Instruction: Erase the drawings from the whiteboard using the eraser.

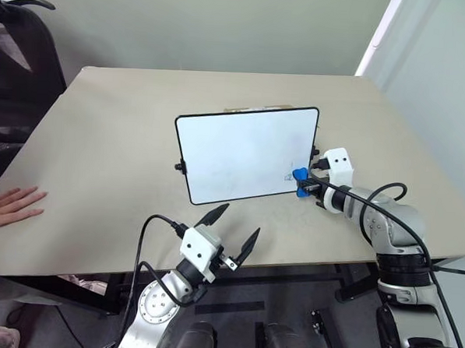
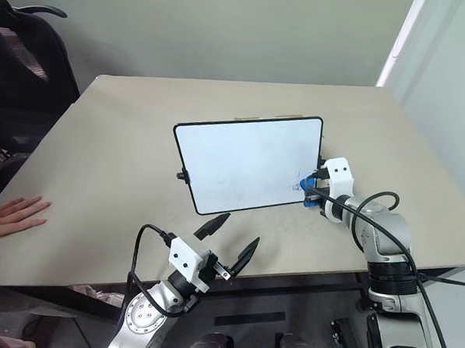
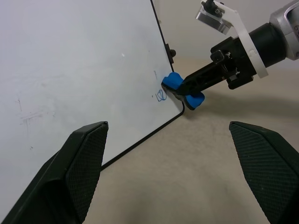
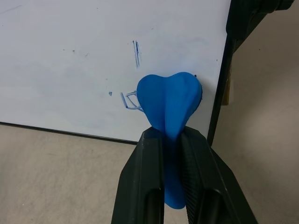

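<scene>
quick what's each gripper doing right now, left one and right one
Left gripper: open, holding nothing.
Right gripper: shut on the blue eraser, pressed at the whiteboard.

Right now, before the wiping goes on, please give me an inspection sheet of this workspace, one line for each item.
Surface: beige table, flat.
Job's things: whiteboard propped up on the table; small blue drawings near its lower corner on the robot's right; blue eraser pressed against the board beside them.
Clutter: nothing seen.
Grippers: right gripper shut on the eraser, squeezing it; left gripper open, holding nothing, near the table's front edge.
Cables: black cable looping over the right arm; another cable on the left arm.
Surroundings: a person's hand flat on the table's left edge; dark chair behind it.
</scene>
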Robot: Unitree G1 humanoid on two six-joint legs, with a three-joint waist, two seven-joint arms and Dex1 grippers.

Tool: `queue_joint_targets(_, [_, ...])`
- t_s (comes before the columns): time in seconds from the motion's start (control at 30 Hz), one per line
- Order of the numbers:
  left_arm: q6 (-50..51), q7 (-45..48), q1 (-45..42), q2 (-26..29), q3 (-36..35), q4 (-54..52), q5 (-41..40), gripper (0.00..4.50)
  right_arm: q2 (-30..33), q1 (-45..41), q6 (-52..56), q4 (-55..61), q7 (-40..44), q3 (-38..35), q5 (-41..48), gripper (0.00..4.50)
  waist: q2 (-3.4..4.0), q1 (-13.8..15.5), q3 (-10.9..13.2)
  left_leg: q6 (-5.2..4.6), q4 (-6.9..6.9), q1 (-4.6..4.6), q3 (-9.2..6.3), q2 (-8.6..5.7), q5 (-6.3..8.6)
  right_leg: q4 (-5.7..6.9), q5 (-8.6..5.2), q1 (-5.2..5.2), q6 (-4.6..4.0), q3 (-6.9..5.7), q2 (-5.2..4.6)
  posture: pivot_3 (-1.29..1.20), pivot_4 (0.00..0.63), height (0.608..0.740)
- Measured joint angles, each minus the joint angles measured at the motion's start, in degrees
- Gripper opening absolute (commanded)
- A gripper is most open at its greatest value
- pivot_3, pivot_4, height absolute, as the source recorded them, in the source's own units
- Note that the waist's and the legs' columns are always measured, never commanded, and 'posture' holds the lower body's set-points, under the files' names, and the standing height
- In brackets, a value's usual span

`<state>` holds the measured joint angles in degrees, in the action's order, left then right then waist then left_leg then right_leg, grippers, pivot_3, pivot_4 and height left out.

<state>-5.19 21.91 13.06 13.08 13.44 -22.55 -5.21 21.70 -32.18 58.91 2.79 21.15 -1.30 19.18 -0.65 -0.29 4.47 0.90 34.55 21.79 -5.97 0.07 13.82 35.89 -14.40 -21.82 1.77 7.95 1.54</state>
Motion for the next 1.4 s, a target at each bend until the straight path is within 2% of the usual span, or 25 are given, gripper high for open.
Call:
queue_joint_targets(0.4, [0.27, 0.01, -0.02, 0.11, -0.11, -0.36, -0.08, 4.5, -4.03, -0.63, 0.74, 0.0, 0.06, 4.89, -0.82, 0.22, 0.01, -0.21, 0.0, 0.01, 0.0, -0.04, -0.01, 0.01, 0.01, 0.0, 0.05, -0.25, 0.0, 0.0, 0.02, 0.0, 0.15, 0.73])
queue_joint_targets(0.6, [0.28, -0.01, 0.01, 0.14, -0.18, -0.86, -0.14, 4.5, -2.75, -0.9, 0.89, -0.41, 0.2, 4.77, -0.91, 0.22, 0.01, -0.06, 0.0, 0.04, 0.0, 0.01, -0.01, 0.01, 0.02, 0.0, 0.19, -0.29, -0.22, -0.01, 0.01, 0.0, 0.15, 0.73])
queue_joint_targets(0.9, [0.27, 0.12, -0.16, 0.23, -0.57, -0.85, -0.24, 4.5, 2.0, -1.25, 1.92, -4.51, 0.16, 2.99, -1.91, 0.22, 0.0, 0.02, 0.0, 0.18, 0.03, 0.1, 0.0, 0.0, 0.1, 0.0, 0.26, -0.21, -0.06, -0.01, -0.01, 0.0, 0.15, 0.73])
queue_joint_targets(1.4, [0.27, 0.24, -0.85, 0.12, -0.8, -0.69, -0.24, 4.5, 0.68, -3.38, 1.75, -4.05, 0.5, 2.73, -2.27, 0.22, 0.02, -0.24, 0.01, -0.02, 0.03, 0.07, 0.01, 0.01, -0.02, 0.0, 0.32, -0.25, 0.02, 0.01, 0.02, 0.0, 0.15, 0.73])
